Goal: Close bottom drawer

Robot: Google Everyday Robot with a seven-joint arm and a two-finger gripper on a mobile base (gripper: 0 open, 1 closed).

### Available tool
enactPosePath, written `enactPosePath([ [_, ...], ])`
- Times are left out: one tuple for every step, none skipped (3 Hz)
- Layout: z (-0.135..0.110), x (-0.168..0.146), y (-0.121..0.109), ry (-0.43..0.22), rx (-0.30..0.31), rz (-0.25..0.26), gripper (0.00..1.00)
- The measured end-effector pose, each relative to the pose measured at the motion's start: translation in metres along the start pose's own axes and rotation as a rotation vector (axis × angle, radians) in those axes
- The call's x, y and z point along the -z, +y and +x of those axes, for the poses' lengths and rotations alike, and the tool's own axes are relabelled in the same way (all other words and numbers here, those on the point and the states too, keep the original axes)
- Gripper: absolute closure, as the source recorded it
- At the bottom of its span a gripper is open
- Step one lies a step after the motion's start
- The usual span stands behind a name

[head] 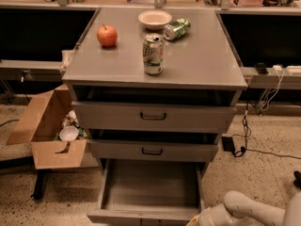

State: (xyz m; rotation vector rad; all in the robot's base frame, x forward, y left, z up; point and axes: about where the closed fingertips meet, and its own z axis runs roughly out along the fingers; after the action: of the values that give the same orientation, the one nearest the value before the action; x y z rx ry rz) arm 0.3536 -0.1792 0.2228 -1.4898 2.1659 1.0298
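Observation:
The grey cabinet (155,55) has three drawers. The bottom drawer (150,185) is pulled far out, showing its wide, shallow, plain grey tray. Its slim front panel (141,216) lies at the lower edge of the camera view, and its handle is cut off there. The middle drawer (153,150) and the top drawer (153,117) stand slightly out, each with a dark bar handle. My gripper (195,220) is at the right end of the bottom drawer's front panel, largely cut off by the frame edge. My pale arm (249,211) reaches in from the lower right.
On the cabinet top stand a red apple (107,36), a white bowl (155,19), an upright can (153,54) and a green can on its side (177,28). An open cardboard box (47,131) with rubbish sits on the left. Cables (244,131) trail on the right floor.

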Motion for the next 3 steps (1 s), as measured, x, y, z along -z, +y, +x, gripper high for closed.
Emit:
enactPosePath([
  [0.0022, -0.0029, -0.0014, -0.003, -0.004, 0.000, 1.00],
  [0.0023, -0.0030, -0.0014, -0.003, -0.004, 0.000, 1.00],
  [0.0109, -0.0127, -0.0080, 0.009, 0.058, 0.048, 1.00],
])
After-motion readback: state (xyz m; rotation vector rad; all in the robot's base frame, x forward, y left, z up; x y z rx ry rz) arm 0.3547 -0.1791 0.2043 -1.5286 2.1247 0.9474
